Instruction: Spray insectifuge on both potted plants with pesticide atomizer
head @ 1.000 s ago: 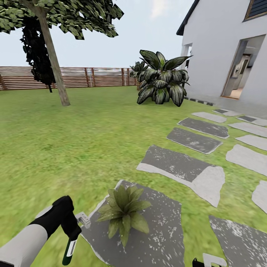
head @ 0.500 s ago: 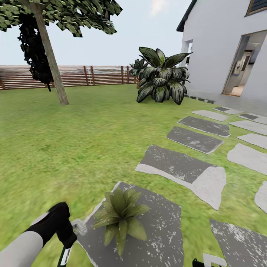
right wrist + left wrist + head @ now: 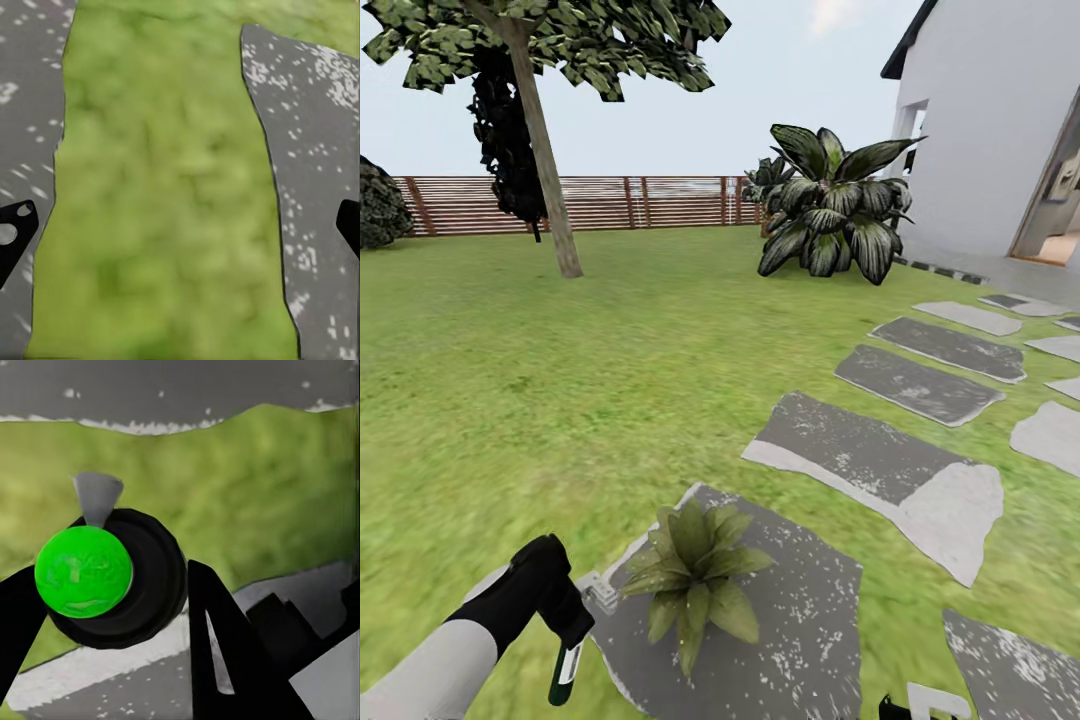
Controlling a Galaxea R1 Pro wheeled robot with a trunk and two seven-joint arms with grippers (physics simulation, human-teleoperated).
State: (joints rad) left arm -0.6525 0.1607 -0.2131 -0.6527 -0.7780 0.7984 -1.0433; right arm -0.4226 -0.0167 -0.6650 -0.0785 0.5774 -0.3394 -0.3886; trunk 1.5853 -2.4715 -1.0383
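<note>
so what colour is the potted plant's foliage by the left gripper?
Green, olive-toned pointed leaves on the potted plant; head view shows it best.

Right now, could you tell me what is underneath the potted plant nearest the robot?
The potted plant sits on a flat grey stepping stone set in the lawn. Its leaves spread over the pot, so the pot and the stone directly beneath are hidden.

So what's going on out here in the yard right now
The robot's left gripper holds the atomizer, bottle hanging downward, right beside a potted plant that sits on a stepping stone in the lawn. In the left wrist view the fingers are clamped around the atomizer just under its green head. The right gripper is open over grass between two stones, holding nothing. Whether spray is coming out can't be told.
</note>
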